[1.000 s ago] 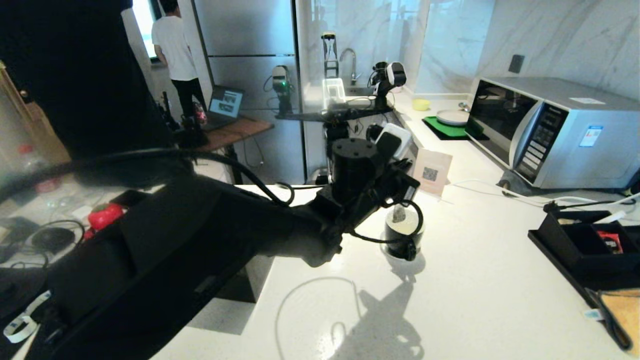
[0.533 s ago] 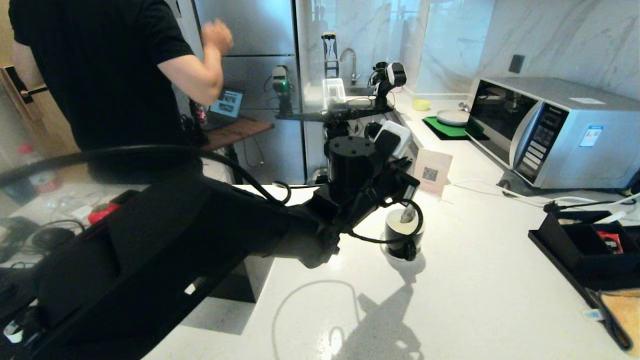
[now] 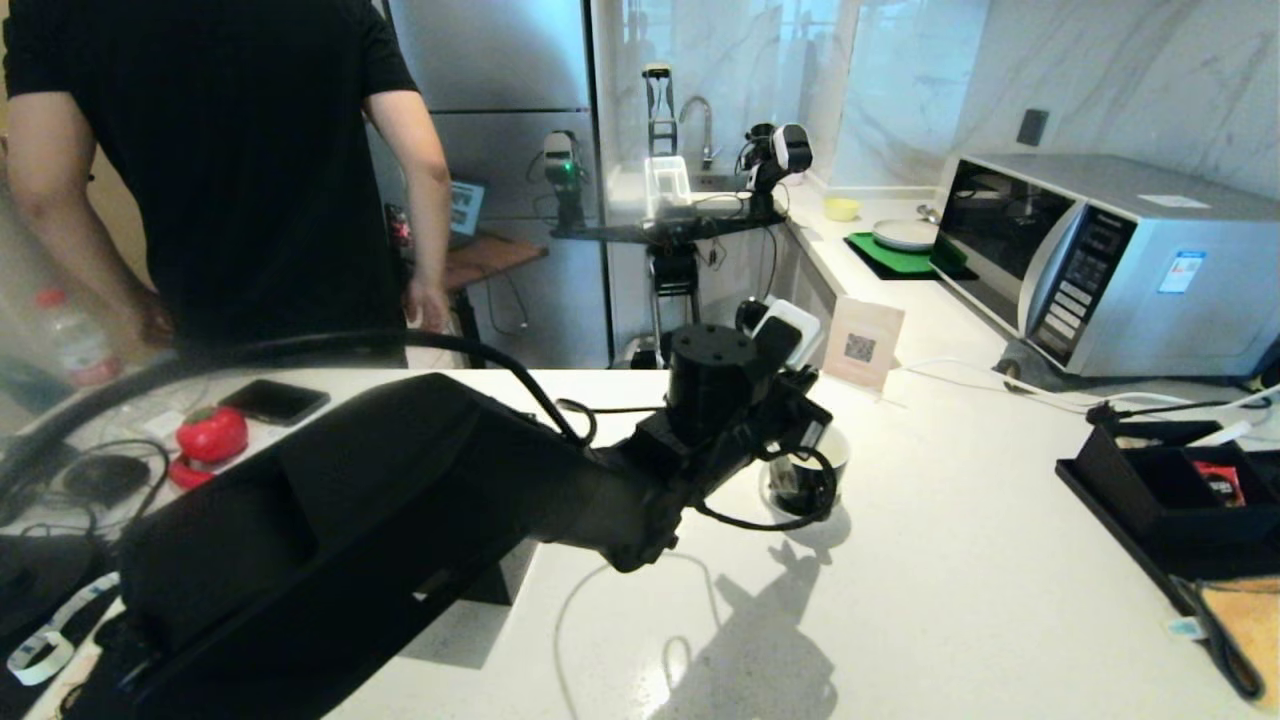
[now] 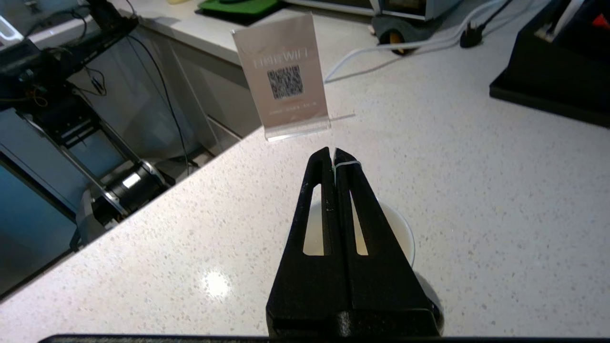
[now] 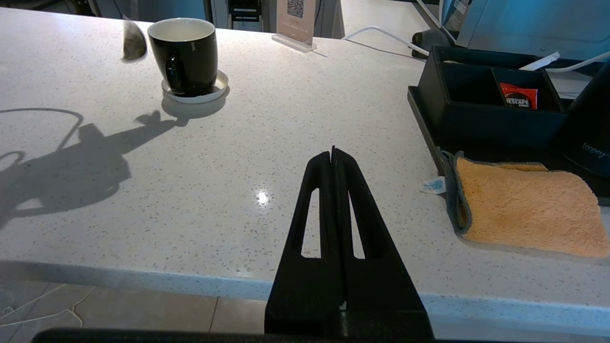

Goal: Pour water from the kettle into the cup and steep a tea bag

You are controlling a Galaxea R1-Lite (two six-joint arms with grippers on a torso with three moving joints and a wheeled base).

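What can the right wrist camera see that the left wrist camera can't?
Only the right wrist view shows the tea bag dangling near the cup, an orange cloth and the kettle. Only the left wrist view shows the left gripper, its jaws shut on the white string. Both show the cup, the QR sign, the black tray and the counter.

Your cup (image 5: 185, 55): glossy black, white inside, upright on small white saucer (image 5: 195, 94). Tea bag (image 5: 134, 42): grey-brown pyramid, hanging just beside cup, outside rim. Kettle (image 5: 588, 128): matte black, behind orange cloth.
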